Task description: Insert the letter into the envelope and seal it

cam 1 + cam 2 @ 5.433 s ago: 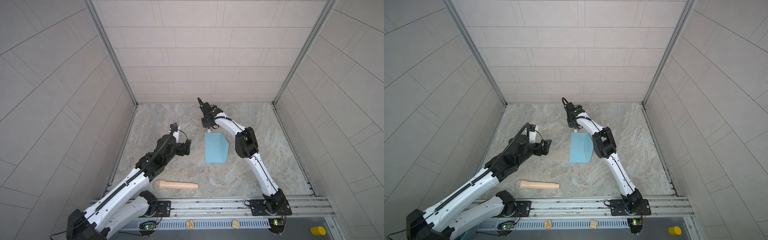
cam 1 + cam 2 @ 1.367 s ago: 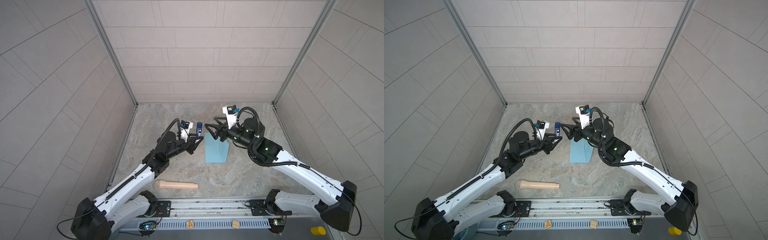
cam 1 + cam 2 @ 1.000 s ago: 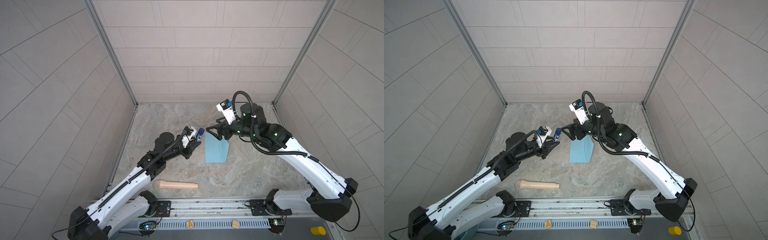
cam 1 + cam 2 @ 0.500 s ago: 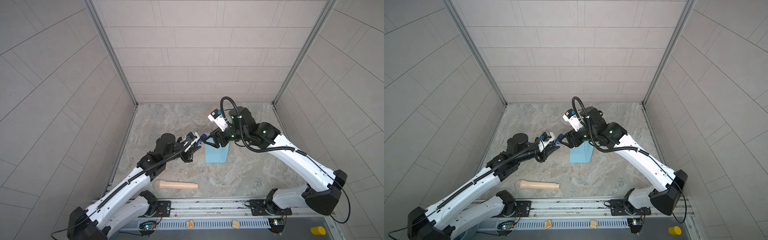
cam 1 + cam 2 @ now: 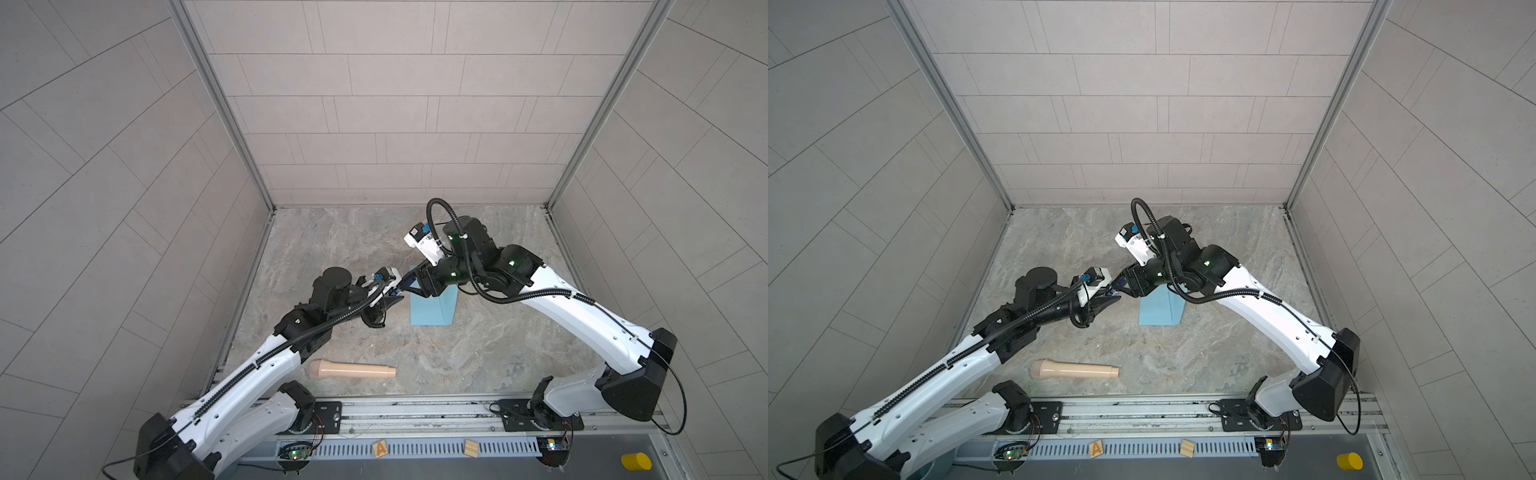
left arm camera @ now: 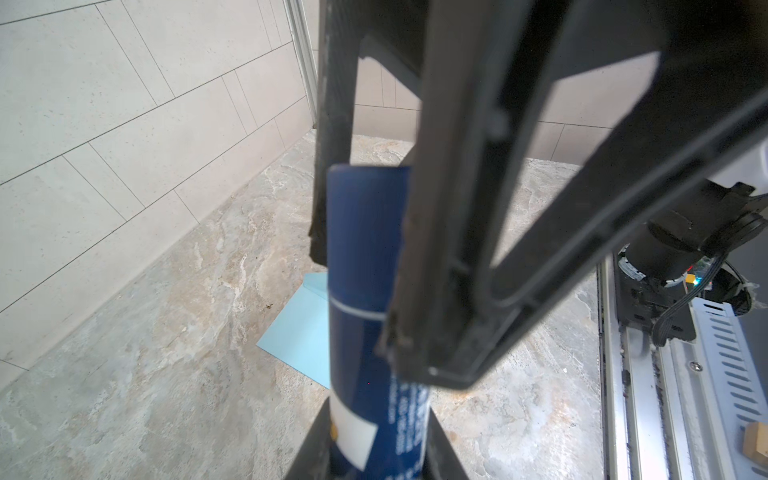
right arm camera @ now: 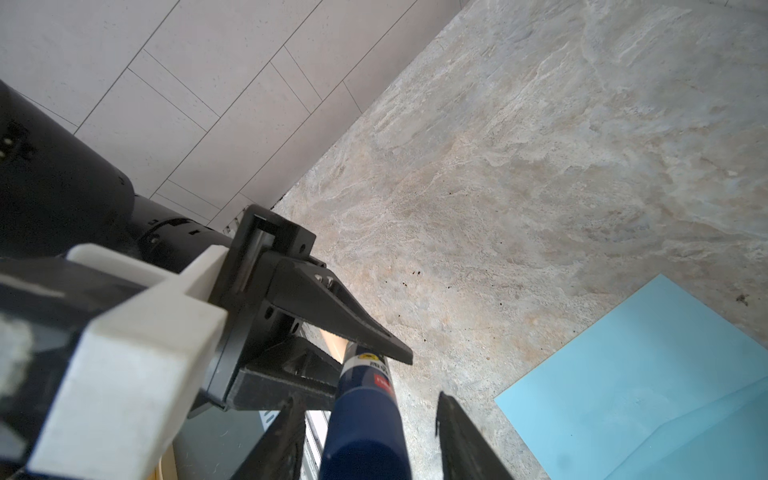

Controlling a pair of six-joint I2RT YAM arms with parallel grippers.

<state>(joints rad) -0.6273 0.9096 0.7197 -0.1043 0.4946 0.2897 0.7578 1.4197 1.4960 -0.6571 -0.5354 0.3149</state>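
The right gripper [image 5: 406, 281] now meets the left gripper [image 5: 394, 296] at the envelope's [image 5: 432, 309] ten o'clock corner, jaws narrowing around the held blue tube [image 6: 365, 270].

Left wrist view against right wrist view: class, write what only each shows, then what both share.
Left wrist only: the right arm's black base joint. Right wrist only: the left arm's white camera mount. Both: the dark blue glue stick, gripped by the left end effector and flanked by the open right end effector, and the light blue envelope on the marble table.
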